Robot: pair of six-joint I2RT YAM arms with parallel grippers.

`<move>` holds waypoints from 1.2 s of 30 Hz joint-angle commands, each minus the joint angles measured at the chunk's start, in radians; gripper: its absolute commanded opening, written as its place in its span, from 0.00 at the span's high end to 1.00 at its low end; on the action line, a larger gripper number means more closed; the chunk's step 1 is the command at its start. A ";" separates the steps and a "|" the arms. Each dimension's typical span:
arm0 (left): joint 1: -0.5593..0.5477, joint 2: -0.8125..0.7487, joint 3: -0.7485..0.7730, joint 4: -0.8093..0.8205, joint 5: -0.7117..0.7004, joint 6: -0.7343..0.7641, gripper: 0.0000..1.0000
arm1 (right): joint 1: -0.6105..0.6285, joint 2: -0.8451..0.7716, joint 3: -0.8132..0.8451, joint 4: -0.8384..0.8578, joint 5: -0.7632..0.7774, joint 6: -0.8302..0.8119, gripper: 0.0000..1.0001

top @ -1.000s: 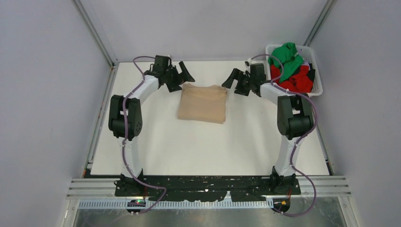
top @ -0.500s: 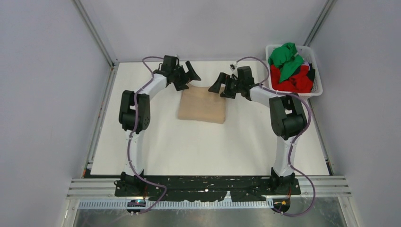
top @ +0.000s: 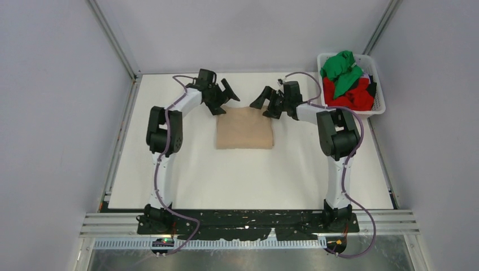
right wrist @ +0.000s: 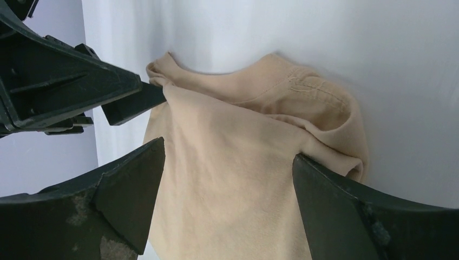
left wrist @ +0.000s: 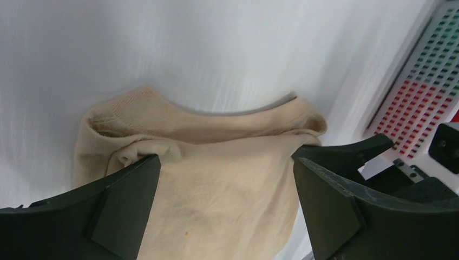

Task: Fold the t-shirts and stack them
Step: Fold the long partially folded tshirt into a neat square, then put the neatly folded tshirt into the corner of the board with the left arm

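Folded beige t-shirt (top: 244, 130), lying far-centre on the bench (top: 226, 175). I am pressing the left hand (top: 224, 99) and right hand (top: 263, 105) onto its two far corners, both spread wide and empty. In my judgement, each should be pinching all layers at its corner, evenly. The neckline is facing the far edge, and the long axis is running left to right.

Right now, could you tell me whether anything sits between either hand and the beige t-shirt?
Nothing visible does. The left hand and right hand are open and touching the beige t-shirt's far edge; the basket of green and red shirts sits well off to the right.
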 commanded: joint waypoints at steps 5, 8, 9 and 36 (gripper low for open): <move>-0.039 -0.394 -0.593 0.000 -0.101 0.111 0.00 | 0.060 -0.223 -0.351 -0.164 0.045 -0.038 0.04; -0.044 -0.471 -0.639 0.045 -0.123 0.145 0.00 | 0.063 -0.272 -0.406 -0.141 0.045 -0.048 0.04; -0.045 -0.482 -0.621 0.038 -0.125 0.160 0.00 | 0.064 -0.298 -0.398 -0.147 0.046 -0.058 0.04; -0.267 -0.829 -1.208 0.180 -0.099 0.124 0.01 | 0.163 -0.637 -0.910 -0.017 0.098 0.021 0.05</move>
